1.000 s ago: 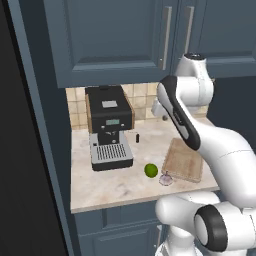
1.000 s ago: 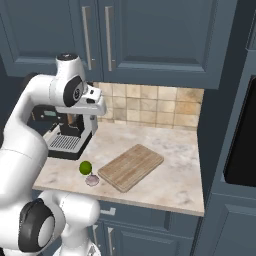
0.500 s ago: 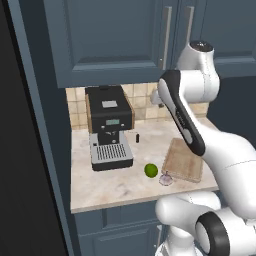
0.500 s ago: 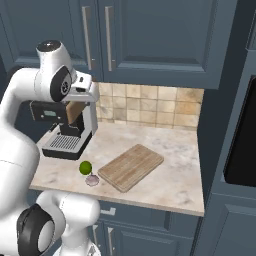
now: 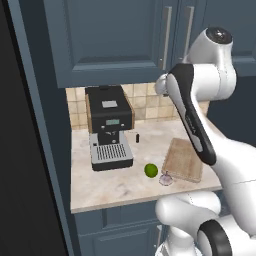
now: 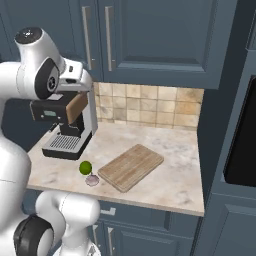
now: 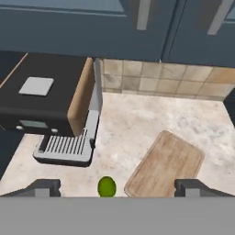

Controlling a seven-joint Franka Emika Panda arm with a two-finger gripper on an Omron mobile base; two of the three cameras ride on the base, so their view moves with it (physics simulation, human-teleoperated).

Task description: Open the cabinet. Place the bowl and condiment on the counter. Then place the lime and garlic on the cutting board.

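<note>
A black coffee machine (image 5: 109, 128) with wood-coloured side panels and a silver drip tray stands against the backsplash (image 6: 150, 105) of tan square tiles. To the left of the coffee machine a tall slate-blue panel (image 5: 40, 125) runs from top to bottom, with deep shadow beyond it. Below the coffee machine sit slate-blue base cupboards (image 6: 150, 230). Far to its right a dark appliance opening (image 6: 242, 145) is set into a tall blue unit. The light is soft and even.
</note>
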